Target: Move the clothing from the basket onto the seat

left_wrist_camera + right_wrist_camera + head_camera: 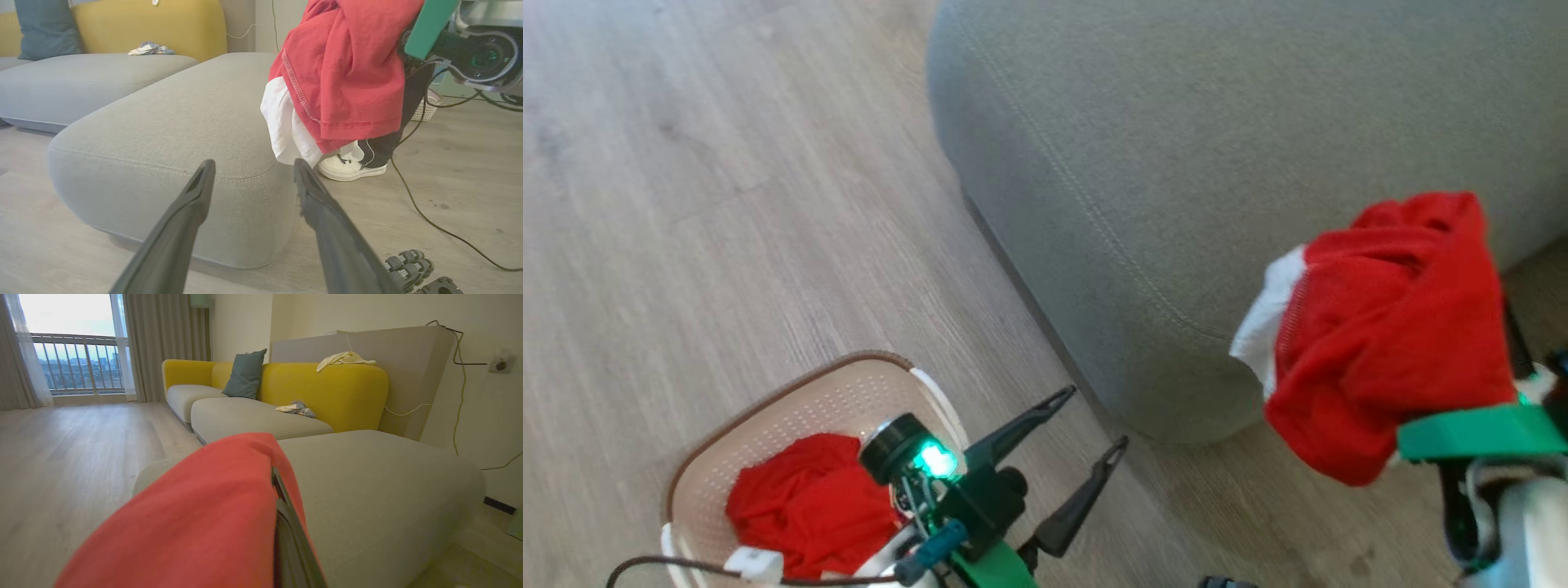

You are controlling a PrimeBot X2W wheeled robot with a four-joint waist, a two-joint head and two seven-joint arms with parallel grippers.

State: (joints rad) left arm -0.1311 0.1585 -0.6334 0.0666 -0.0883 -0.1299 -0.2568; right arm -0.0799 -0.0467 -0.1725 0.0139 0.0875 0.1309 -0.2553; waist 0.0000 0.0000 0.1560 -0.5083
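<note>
Red fabric hangs in a bunch from the right end effector (280,498). This is the red garment (1388,327), with a white part showing along its left edge in the head view. It is held up off the wooden floor (727,204), just beside the near rounded corner of the seat (1176,163). Whether the cloth brushes the grey upholstery cannot be told. The right end effector's fingers are closed together on the cloth, which drapes over them, so the right wrist view shows little more than one dark finger beside the red.

The left end effector (1094,418) is low, between the basket (792,408) and the seat, with its two long fingers spread apart and nothing between them. They point toward the seat's stitched corner.

The basket stands on the floor at the lower left of the head view, well apart from the held garment. A second garment (809,506), also red, lies crumpled inside it. The left arm's wrist (with a green light glowing on it) overlaps the basket's right side.

In the left wrist view a person's white shoe (351,167) stands on the floor behind the hanging cloth, and a dark cable (429,220) trails across the boards. Further back is a yellow sofa back (327,392) with a grey-blue cushion (245,373) leaning against it.
</note>
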